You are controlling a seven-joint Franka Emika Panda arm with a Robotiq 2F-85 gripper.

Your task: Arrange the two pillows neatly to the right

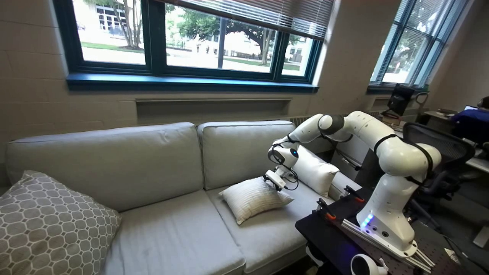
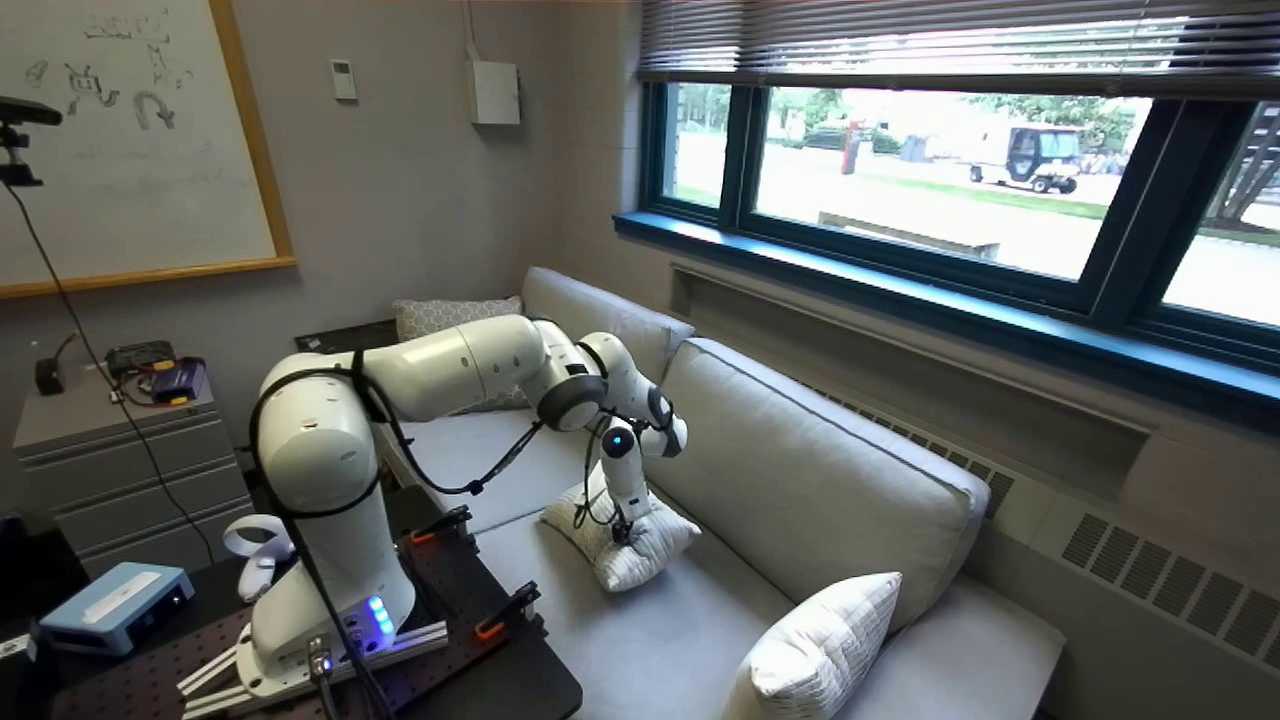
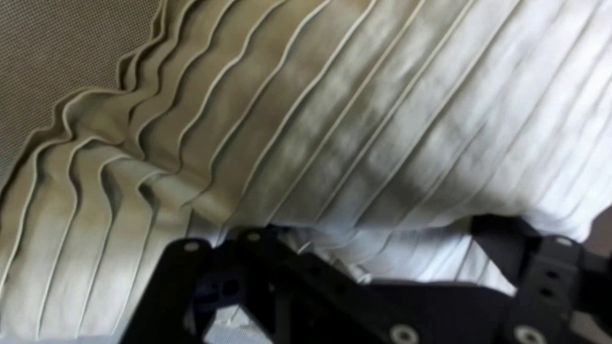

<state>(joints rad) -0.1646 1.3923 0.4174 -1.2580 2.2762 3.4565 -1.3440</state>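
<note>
Claw spread wide, its jaws over the pleated top of a cream pillow; in the wrist view folds crowd the tips, and whether these sink in or only touch can't be made out. Pillow lies on the seat of the sofa, near the backrest. Second cream pillow stands tilted at the sofa's armrest, cropped along its bottom in an exterior view; whether it touches the backrest, unclear. Lattice-patterned cushion at the sofa's opposite end: cut by the frame or partly behind the robot arm, depending on view.

Sofa: pale grey cloth, seam between seat cushions. Dark desk in front of it, toward the armrest end, bearing the arm. Blue-framed window above the backrest; blinds run out of frame. Whiteboard past the sofa's lattice-cushion end, cropped, marks faint.
</note>
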